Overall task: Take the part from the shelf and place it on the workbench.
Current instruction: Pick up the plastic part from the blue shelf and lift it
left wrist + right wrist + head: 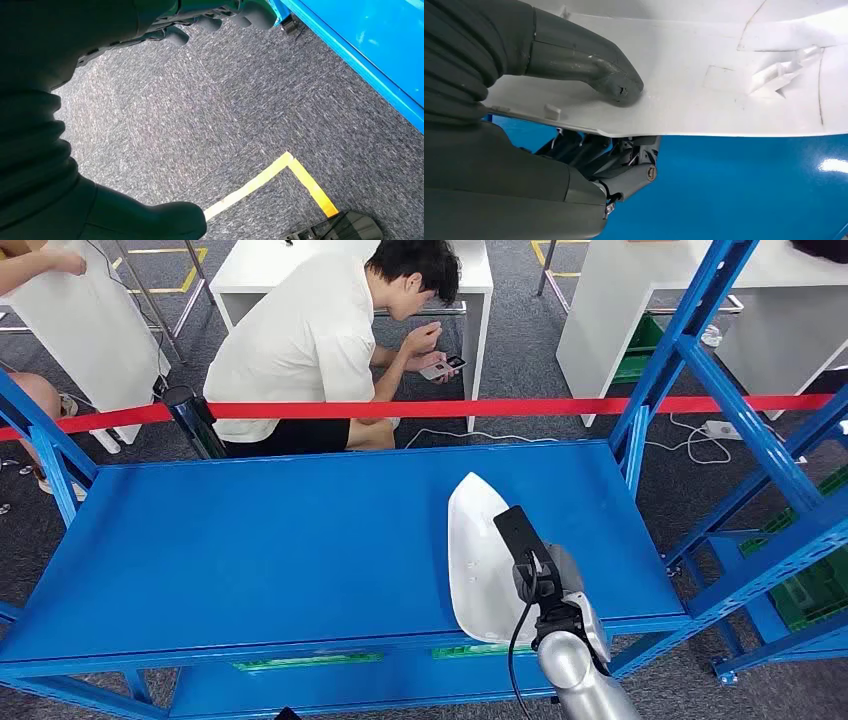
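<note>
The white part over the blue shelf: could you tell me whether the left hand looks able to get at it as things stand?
Probably not: the left hand hangs over the carpet beside the shelf, while the right hand already grips the white part.

A glossy white plastic part (pixel 478 555) is held over the bright blue metal shelf (pixel 300 540); a red barrier tape (pixel 420 408) at twelve o'clock; the speckled grey carpet (pixel 200 115) carries what looks like yellow tape (pixel 280 172).

head high over shelf (pixel 300 540), wrists close

Grey carpet floor (pixel 540 350) with yellow tape lines (pixel 260 182); white tables (pixel 260 270) stand beyond a red barrier tape (pixel 480 408).
</note>
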`<state>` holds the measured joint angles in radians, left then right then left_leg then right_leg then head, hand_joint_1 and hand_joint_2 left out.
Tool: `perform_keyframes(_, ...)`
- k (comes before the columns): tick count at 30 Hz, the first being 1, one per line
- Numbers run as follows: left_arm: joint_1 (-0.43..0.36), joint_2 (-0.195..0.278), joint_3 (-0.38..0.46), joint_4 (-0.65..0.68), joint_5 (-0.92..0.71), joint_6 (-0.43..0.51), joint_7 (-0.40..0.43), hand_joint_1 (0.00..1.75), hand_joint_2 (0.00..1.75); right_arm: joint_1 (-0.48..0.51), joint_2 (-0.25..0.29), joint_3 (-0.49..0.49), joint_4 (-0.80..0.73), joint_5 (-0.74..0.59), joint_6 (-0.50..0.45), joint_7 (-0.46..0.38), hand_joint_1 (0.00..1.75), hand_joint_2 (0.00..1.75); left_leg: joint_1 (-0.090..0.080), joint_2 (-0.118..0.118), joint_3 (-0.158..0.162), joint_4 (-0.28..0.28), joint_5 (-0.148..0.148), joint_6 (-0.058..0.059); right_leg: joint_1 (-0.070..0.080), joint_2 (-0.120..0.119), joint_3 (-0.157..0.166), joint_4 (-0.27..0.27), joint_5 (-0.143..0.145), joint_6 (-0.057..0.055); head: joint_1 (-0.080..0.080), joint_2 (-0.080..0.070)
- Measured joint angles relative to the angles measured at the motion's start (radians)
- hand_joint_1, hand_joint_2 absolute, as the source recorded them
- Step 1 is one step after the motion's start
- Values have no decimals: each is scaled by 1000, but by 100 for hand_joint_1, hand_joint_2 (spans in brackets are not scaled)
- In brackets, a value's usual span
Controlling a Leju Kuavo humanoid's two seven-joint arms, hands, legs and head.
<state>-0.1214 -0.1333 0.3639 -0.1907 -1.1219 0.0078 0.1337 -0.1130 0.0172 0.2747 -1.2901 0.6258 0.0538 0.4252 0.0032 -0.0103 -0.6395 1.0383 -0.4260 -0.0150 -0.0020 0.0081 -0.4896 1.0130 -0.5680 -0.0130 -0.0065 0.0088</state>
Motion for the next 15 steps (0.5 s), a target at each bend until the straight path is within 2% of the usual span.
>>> perform_keyframes(3,0,2,0,0,0,1,-1,0,0,3,0,-3,0,-3,-2,-1,175,175,0,0,0,0,0,0,0,0,0,0,0,0,0,0)
perform_keyframes(7,-1,3,0,0,4,1,0,0,175,7,0,-8,-1,-6,-3,-2,175,175,0,0,0,0,0,0,0,0,0,0,0,0,0,0)
perform_keyframes(15,-2,3,8,0,42,27,-13,0,175,19,0,-19,-14,-6,-3,-1,175,175,0,0,0,0,0,0,0,0,0,0,0,0,0,0)
